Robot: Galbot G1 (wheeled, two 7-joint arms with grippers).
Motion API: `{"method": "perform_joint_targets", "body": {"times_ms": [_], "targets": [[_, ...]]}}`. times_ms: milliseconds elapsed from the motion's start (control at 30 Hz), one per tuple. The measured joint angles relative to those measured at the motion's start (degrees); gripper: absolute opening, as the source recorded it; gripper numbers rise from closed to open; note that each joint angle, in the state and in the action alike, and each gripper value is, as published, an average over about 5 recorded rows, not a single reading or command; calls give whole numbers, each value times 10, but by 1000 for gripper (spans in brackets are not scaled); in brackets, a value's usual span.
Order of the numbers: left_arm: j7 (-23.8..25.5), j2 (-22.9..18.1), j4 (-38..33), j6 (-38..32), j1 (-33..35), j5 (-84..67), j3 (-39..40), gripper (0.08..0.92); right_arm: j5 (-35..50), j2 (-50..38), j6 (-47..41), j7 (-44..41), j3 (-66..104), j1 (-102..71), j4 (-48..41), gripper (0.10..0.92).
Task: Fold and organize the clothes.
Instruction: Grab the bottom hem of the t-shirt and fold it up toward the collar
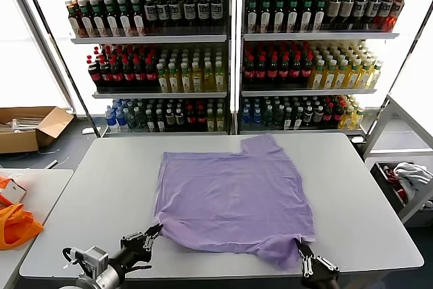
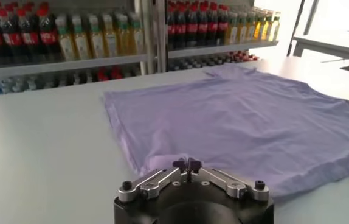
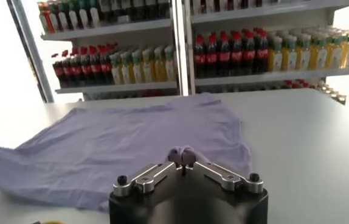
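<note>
While a single lavender shirt (image 1: 233,197) lies spread flat across the middle of the grey bench (image 1: 365,201), plain side up, both grippers hold its near hem close to the bench's front edge. The left gripper (image 1: 153,232) is pressed together on the hem's left corner, with a small fold of cloth bunched at its tips in the left wrist view. The right gripper (image 1: 302,249) is likewise clamped on the right corner, where the cloth puckers. Each pinch looks shallow, so a corner could slip free if the arms lift or pull unevenly. That would probably leave a crooked fold. Dragging the cloth forward could also pull the shirt over the front edge. Drink shelves (image 1: 223,45) stand beyond the far edge.
</note>
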Motion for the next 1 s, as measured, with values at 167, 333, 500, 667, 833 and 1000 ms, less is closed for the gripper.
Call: {"method": "perform_joint_targets", "body": {"times_ms": [167,333,500,667,833,1000], "targets": [[4,6,42,7,-68,-26,15,94,14,-8,-6,13,-18,76,-40,106],[10,5,91,8,-133,-41,34,94,15,-8,-16,22,-44,152,-93,106],[12,-3,144,8,-190,-48,57,94,7,-7,-30,28,-73,220,-153,109],[13,-13,193,4,-231,-41,73,170,0,-5,-46,28,-100,276,-204,206],[14,-15,219,1,-247,-29,74,307,-2,-7,-59,25,-110,304,-227,353],[12,-8,220,-3,-242,-20,62,454,-7,-9,-75,33,-106,304,-222,483]]}}
